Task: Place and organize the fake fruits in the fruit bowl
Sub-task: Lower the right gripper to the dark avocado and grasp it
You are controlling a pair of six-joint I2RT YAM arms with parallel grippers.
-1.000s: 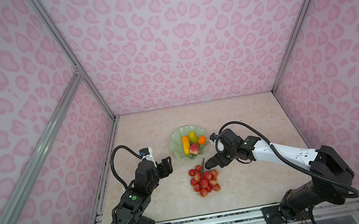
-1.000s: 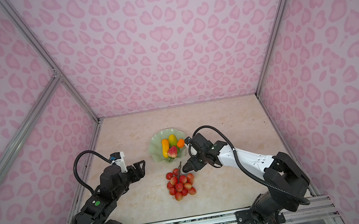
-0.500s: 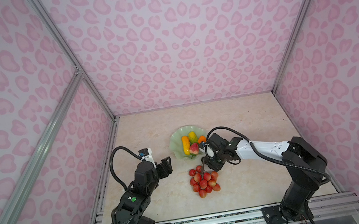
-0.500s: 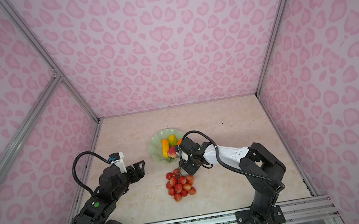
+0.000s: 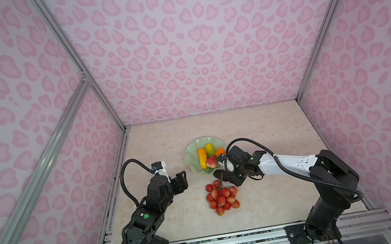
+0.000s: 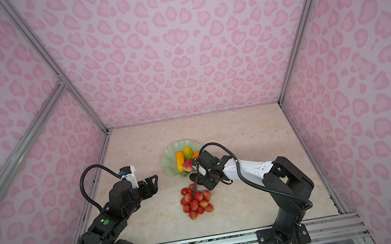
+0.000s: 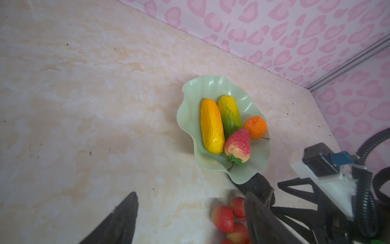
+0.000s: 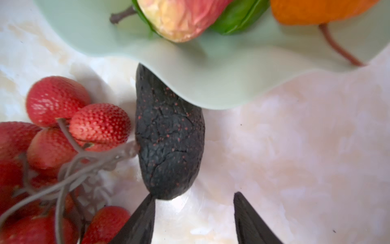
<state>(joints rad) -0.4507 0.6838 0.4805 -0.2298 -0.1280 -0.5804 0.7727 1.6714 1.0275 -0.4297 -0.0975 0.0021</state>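
Top views first. The fruit bowl point(image 5: 191, 154) sits around the middle of the bench point(image 5: 266, 196), and four fruits are in it. The yellow-orange oblong point(image 5: 202, 157) lies side by side with the yellow-green oblong point(image 5: 209, 148), and with them are the pink-red peach-like piece point(image 5: 211, 162) and the small orange point(image 5: 220, 151). The dark avocado point(image 5: 218, 174) is on the bench, tucked against the bowl's rim on the side facing my bases. The bunch of red berries point(image 5: 221, 198) lies just beyond it, nearer the front edge. My right gripper point(image 5: 225, 178) is down low at the avocado. My left gripper point(image 5: 181, 179) hangs to the left of the bowl, clear of all the fruit. Both top views show the same.

Left wrist cam: my left gripper point(image 7: 190, 221) is released, fingers spread wide with mostly bare bench between them. The bowl point(image 7: 190, 118) and its four fruits are ahead. The avocado point(image 7: 257, 186) pokes out from under the rim, and a few berries point(image 7: 222, 218) sit next to one finger.

Right wrist cam: the avocado point(image 8: 168, 143) is close up, one end hidden under the wavy rim point(image 8: 211, 84). The berries' point(image 8: 57, 99) stem runs right up to its side. My right gripper point(image 8: 194, 211) has its fingers apart. One fingertip point(image 8: 147, 209) is right at the avocado's near end and the other is over bare bench, so I'm not gripping anything.
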